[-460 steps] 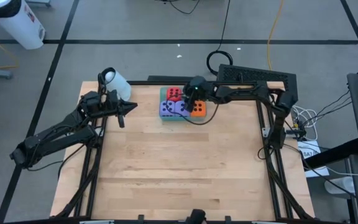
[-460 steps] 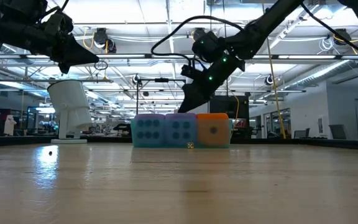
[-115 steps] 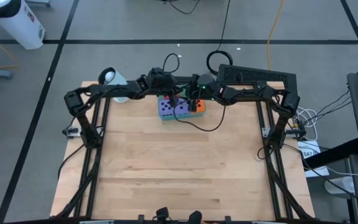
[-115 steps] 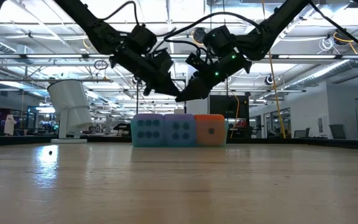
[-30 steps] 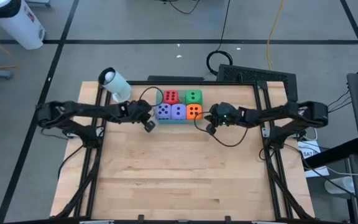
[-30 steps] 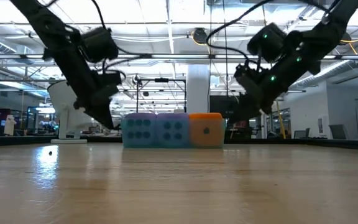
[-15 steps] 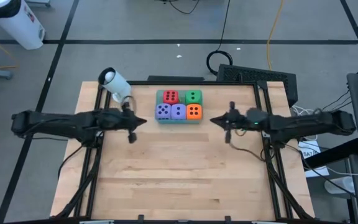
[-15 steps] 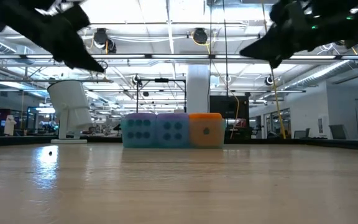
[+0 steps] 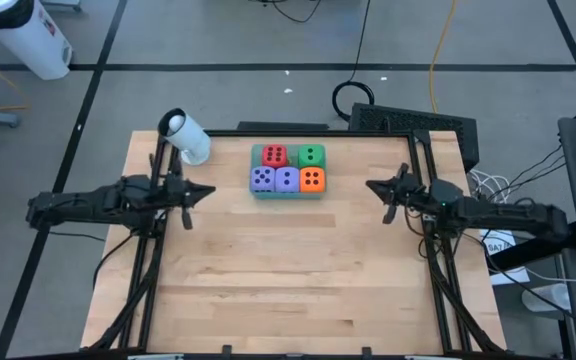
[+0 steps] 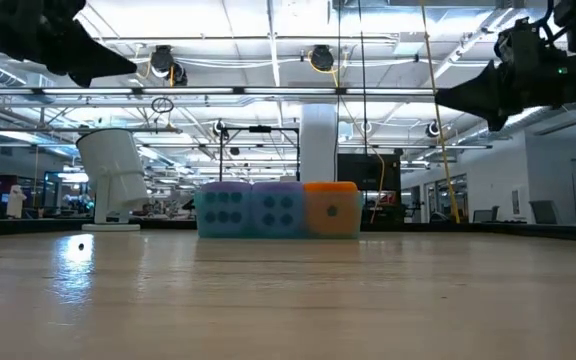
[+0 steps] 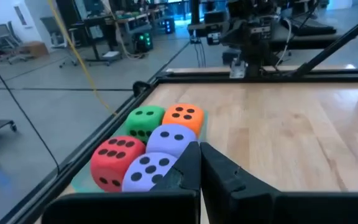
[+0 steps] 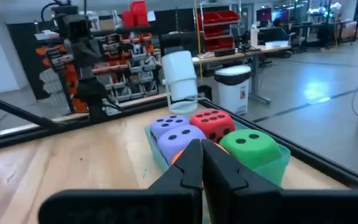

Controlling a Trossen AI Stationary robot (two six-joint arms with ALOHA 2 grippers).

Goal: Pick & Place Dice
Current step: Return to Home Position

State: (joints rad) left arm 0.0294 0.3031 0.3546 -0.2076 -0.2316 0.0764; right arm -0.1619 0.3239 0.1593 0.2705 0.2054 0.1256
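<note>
Five dice sit packed in a teal tray (image 9: 256,190) near the table's far edge. The red (image 9: 275,155) and green (image 9: 311,155) dice are in the far row; two purple-blue dice (image 9: 262,179) (image 9: 286,180) and the orange one (image 9: 311,179) are in the near row. The low view shows only the near row (image 10: 278,208). My left gripper (image 9: 206,191) hovers left of the tray, shut and empty (image 11: 199,155). My right gripper (image 9: 371,186) hovers right of the tray, also shut and empty (image 12: 201,152). Both point toward the tray.
A white cylindrical object (image 9: 185,135) lies at the far left corner, left of the tray. Dark frame rails (image 9: 154,250) run along the left and right table edges. Bare wood (image 9: 288,280) fills the middle and near half of the table.
The right arm has drawn back from the tray and risen, its gripper toward the table's right edge; the left gripper is still left of the tray. The green die now shows in the tray, which has shifted slightly left.
</note>
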